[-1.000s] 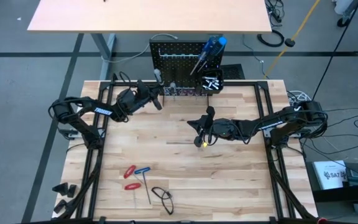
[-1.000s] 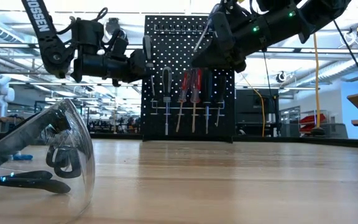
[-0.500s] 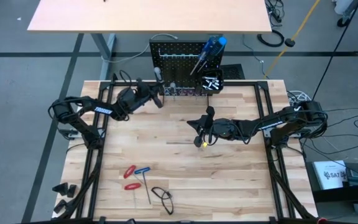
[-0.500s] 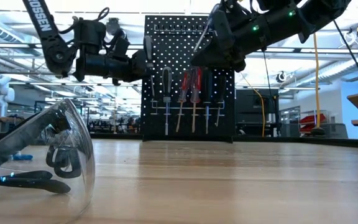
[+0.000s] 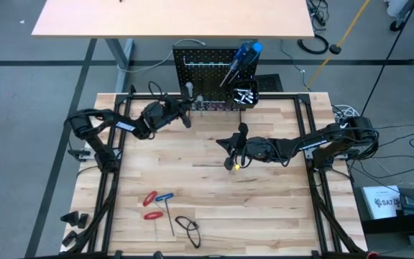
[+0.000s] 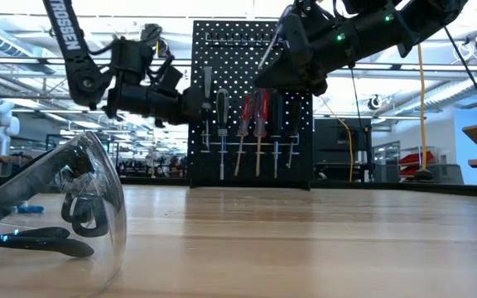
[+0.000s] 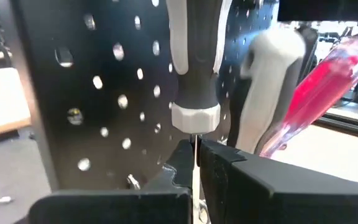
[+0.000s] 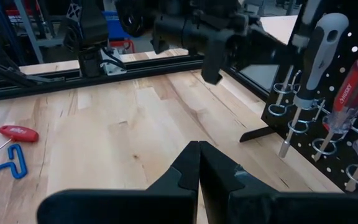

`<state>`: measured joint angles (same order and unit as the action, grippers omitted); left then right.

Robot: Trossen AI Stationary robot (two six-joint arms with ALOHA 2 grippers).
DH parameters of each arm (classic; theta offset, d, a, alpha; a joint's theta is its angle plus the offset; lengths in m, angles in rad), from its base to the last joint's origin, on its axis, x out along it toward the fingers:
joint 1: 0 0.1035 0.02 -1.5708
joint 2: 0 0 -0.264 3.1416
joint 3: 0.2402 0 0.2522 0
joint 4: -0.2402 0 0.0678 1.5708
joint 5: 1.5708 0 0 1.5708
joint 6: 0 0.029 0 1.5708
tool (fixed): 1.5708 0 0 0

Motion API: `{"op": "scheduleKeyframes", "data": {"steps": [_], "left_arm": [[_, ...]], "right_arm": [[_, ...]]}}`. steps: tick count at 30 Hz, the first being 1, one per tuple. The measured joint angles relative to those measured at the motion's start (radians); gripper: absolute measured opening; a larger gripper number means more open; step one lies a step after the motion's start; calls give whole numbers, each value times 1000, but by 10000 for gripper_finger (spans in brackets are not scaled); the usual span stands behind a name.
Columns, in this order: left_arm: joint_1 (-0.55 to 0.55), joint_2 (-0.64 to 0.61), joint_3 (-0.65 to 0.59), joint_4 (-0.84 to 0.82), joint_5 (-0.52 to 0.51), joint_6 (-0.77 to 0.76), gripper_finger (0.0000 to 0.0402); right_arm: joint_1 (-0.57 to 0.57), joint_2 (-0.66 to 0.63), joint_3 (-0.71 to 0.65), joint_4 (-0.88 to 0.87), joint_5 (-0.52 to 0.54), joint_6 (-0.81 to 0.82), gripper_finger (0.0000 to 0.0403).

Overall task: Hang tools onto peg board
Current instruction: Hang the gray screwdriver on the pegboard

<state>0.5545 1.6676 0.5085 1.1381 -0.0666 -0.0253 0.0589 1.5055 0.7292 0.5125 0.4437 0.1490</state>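
Left gripper (image 5: 187, 109) moved right to the peg board (image 5: 205, 66), jaws pinching one black-and-grey screwdriver (image 7: 194, 68). Right gripper (image 5: 230, 143) mid-tabletop, jaws closed, empty. Five screwdrivers hang.

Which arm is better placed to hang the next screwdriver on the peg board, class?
Left. The left gripper is shut on a black-and-grey screwdriver right at the peg board; the right gripper hangs shut and empty mid-table.

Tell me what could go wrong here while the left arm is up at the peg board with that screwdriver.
1. The left gripper pinches only the thin shaft of the black and grey screwdriver; it could pivot or slip before seating.
2. It sits close beside the hung black and grey screwdriver and the red screwdrivers; a sideways nudge might knock them.
3. Pushing could tip the peg board on its stand.
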Motion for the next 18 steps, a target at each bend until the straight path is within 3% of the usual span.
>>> {"op": "scheduleKeyframes", "data": {"steps": [6, 18], "left_arm": [[0, 69, 17, 37, 2, -21, 10], [-7, 75, 14, -36, 3, -21, 10]], "right_arm": [[0, 0, 0, 0, 0, 0, 0], [0, 0, 0, -19, 0, -8, 0]]}}
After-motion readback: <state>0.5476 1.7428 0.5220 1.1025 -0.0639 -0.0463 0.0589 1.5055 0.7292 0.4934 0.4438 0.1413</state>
